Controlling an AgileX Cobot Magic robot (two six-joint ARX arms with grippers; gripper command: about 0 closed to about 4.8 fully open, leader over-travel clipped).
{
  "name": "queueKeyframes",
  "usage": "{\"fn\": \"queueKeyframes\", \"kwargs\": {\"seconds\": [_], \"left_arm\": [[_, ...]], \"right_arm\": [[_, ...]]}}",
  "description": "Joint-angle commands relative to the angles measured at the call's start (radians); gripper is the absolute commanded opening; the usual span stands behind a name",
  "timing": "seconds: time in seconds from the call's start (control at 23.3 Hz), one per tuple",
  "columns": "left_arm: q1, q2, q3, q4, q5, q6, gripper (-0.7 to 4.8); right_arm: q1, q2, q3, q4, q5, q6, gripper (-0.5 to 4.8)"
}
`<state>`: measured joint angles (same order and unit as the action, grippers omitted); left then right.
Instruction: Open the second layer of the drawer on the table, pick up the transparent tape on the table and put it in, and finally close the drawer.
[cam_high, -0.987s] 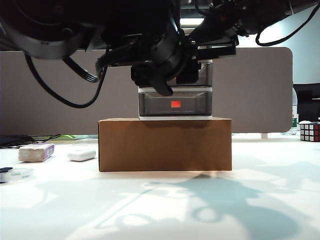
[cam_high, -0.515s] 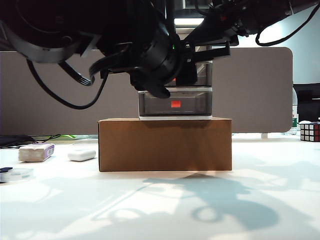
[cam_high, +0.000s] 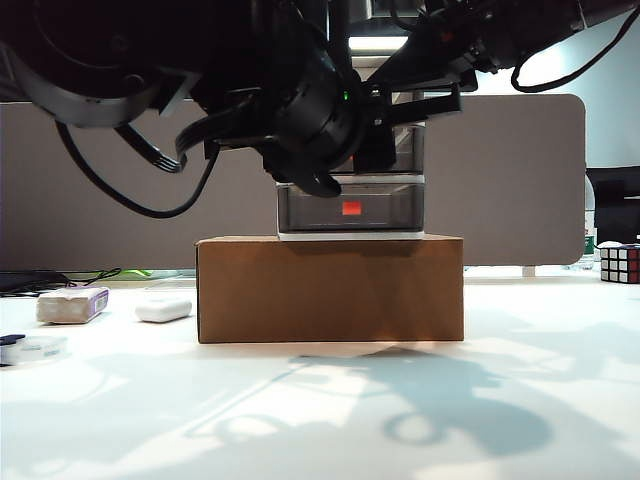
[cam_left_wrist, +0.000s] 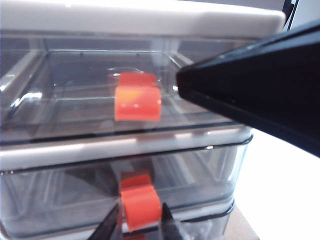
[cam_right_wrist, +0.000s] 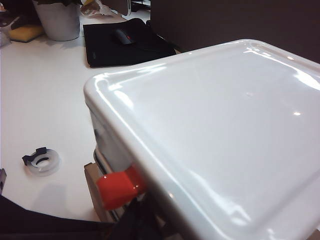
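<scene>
Around the red-orange tab (cam_left_wrist: 141, 199) of the second layer (cam_left_wrist: 60, 192), the left gripper (cam_left_wrist: 141, 224) has a finger on each side of it, not yet closed, at the front of the drawer (cam_high: 400, 205). That cabinet sits on a brown cardboard box (cam_high: 330, 290) mid table (cam_high: 520, 400). Right gripper (cam_high: 430, 100) hangs at the cabinet's white top (cam_right_wrist: 225, 125); its fingers are together. Transparent tape (cam_right_wrist: 44, 162) lies flat on the table far out to the left, well apart from the box, near a white block (cam_high: 72, 305) and a white oval case (cam_high: 163, 310).
</scene>
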<state>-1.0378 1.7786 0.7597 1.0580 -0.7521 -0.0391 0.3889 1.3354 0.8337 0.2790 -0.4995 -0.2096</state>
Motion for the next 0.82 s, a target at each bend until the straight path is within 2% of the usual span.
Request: {"fn": "queueKeyframes", "kwargs": {"seconds": [0.04,0.51,0.64,0.82], "left_arm": [[0.0,-0.003,0.011,0.012,0.01,-0.003,0.89],[0.019,-0.003,0.011,0.003,0.016,-0.029,0.78],[0.019,-0.003,0.011,0.003,0.026,-0.029,-0.07],[0.019,-0.003,0.011,0.003,0.037,-0.029,-0.06]], "right_arm": [[0.0,-0.004,0.006,0.017,0.004,0.004,-0.05],[0.0,-0.004,0.006,0.014,0.004,0.004,-0.05],[0.0,-0.004,0.006,0.014,0.004,0.004,-0.05],[0.0,-0.003,0.006,0.016,0.004,0.004,-0.05]]}}
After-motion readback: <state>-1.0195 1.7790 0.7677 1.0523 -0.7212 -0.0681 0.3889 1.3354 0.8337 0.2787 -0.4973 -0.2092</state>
